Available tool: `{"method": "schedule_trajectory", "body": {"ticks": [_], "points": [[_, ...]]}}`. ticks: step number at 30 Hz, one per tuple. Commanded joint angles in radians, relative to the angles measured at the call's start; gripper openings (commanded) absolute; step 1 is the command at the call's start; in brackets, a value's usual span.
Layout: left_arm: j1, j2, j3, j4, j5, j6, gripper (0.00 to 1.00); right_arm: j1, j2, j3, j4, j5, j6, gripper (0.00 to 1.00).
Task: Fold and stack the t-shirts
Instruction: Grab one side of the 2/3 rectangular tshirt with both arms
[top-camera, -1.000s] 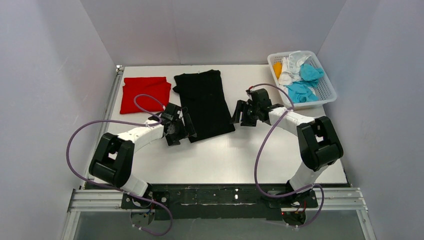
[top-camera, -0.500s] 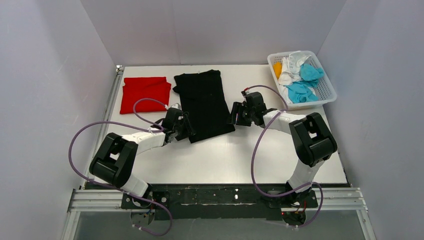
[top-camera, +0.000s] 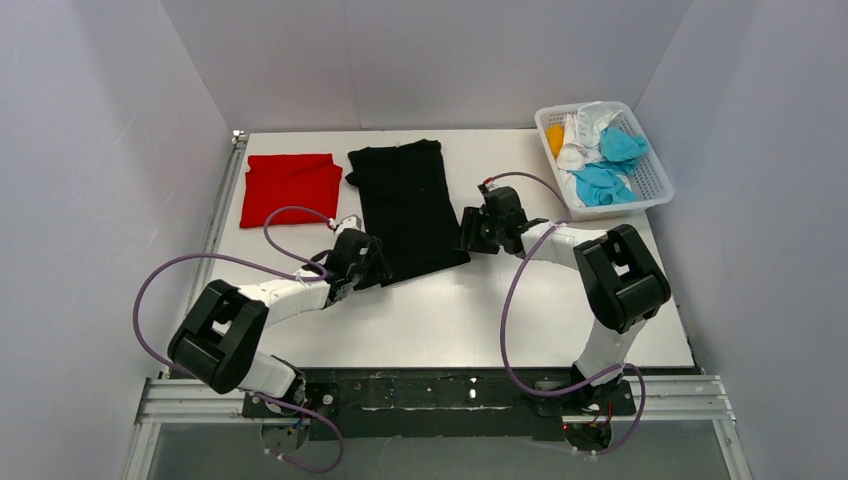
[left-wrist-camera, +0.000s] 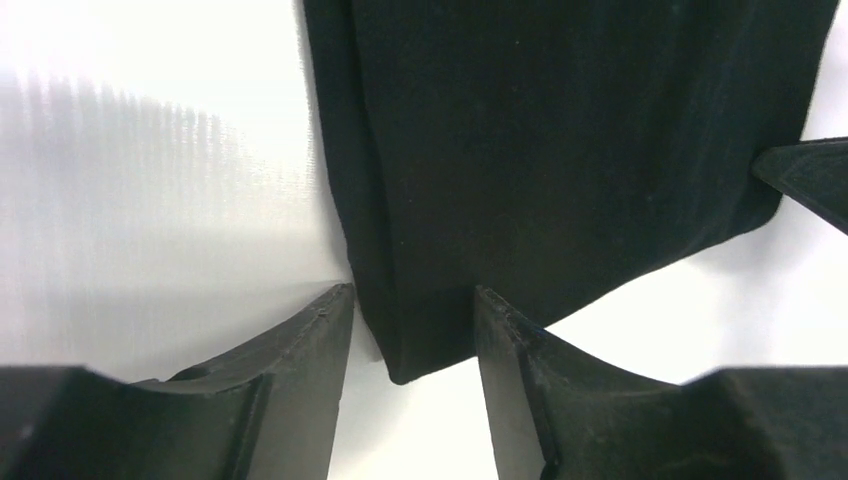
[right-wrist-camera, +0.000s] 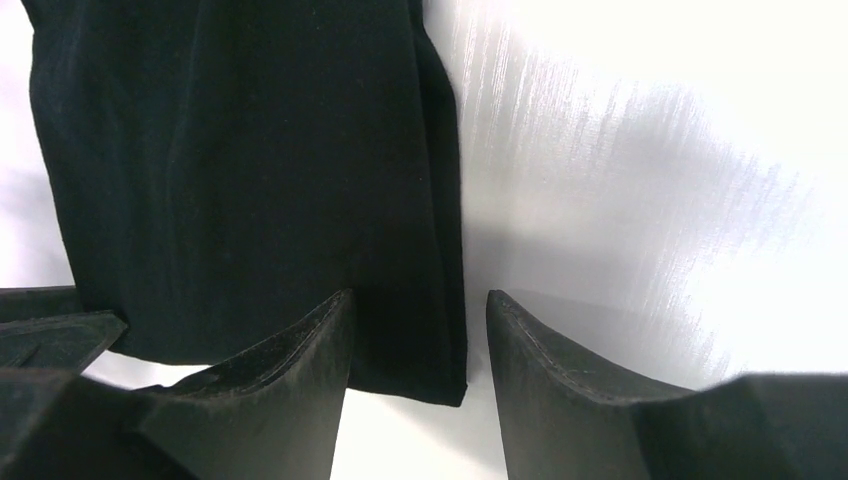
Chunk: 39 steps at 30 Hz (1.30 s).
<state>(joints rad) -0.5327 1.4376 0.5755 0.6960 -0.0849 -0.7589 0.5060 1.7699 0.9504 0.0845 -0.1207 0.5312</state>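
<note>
Black shirt (top-camera: 408, 210) flat toward table (top-camera: 450, 310) far edge. L gripper (left-wrist-camera: 412, 330), R gripper (right-wrist-camera: 418, 330) — jaws apart, straddling its 2 near corners, nothing clamped yet. Risk: nipping 1 layer only — corner slips, crooked fold.

2 arms stretched forward, wrists low — left gripper (left-wrist-camera: 410, 300) and right gripper (right-wrist-camera: 418, 300) both with jaws parted.

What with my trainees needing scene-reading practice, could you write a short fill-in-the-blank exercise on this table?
The red t-shirt lies to the ____ of the black t-shirt.
The white basket stands at the table's far ____ corner.
The left gripper and right gripper each straddle a near ____ of the black t-shirt.
Missing words: left; right; corner.
</note>
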Motion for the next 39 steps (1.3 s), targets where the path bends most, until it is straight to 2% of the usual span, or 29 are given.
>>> {"method": "schedule_trajectory", "body": {"ticks": [1,4,5,7,10,15,21,22,24,25,30,33,37,39], "points": [[-0.018,0.069,-0.084,-0.228,-0.047,-0.026,0.45,0.019,0.013,-0.006,0.012,0.034,-0.007,0.58],[-0.018,0.111,-0.064,-0.219,-0.037,-0.033,0.32,0.028,0.016,-0.015,0.008,0.038,-0.008,0.56],[-0.018,0.128,-0.058,-0.208,-0.026,-0.037,0.24,0.031,0.016,-0.016,-0.001,0.043,-0.009,0.56],[-0.018,0.155,-0.056,-0.190,-0.014,-0.056,0.00,0.036,0.009,-0.022,-0.017,0.051,-0.012,0.55],[-0.019,0.158,-0.070,-0.182,-0.012,-0.060,0.00,0.041,-0.014,-0.041,-0.037,0.079,-0.018,0.55],[-0.021,0.089,-0.096,-0.260,-0.048,-0.045,0.00,0.045,-0.020,-0.064,-0.062,0.094,-0.025,0.54],[-0.021,0.034,-0.124,-0.310,-0.045,-0.037,0.00,0.083,-0.005,-0.072,-0.071,0.074,-0.041,0.41],[-0.022,0.029,-0.121,-0.321,-0.023,-0.027,0.00,0.093,-0.005,-0.072,-0.075,0.070,-0.047,0.35],[-0.033,0.018,-0.102,-0.368,0.015,-0.007,0.00,0.114,-0.014,-0.071,-0.096,0.065,-0.052,0.11],[-0.037,0.007,-0.099,-0.398,0.027,-0.003,0.00,0.123,-0.021,-0.075,-0.119,0.060,-0.048,0.02],[-0.055,-0.164,-0.141,-0.569,0.036,-0.026,0.00,0.173,-0.127,-0.137,-0.222,-0.010,0.011,0.01],[-0.091,-0.350,-0.143,-0.780,0.057,-0.035,0.00,0.214,-0.209,-0.148,-0.368,-0.105,0.067,0.01],[-0.133,-0.573,-0.163,-0.997,0.084,-0.107,0.00,0.283,-0.280,-0.104,-0.657,-0.116,0.084,0.01],[-0.142,-0.652,-0.152,-1.102,0.131,-0.143,0.00,0.300,-0.314,-0.106,-0.737,-0.155,0.128,0.01]]}}
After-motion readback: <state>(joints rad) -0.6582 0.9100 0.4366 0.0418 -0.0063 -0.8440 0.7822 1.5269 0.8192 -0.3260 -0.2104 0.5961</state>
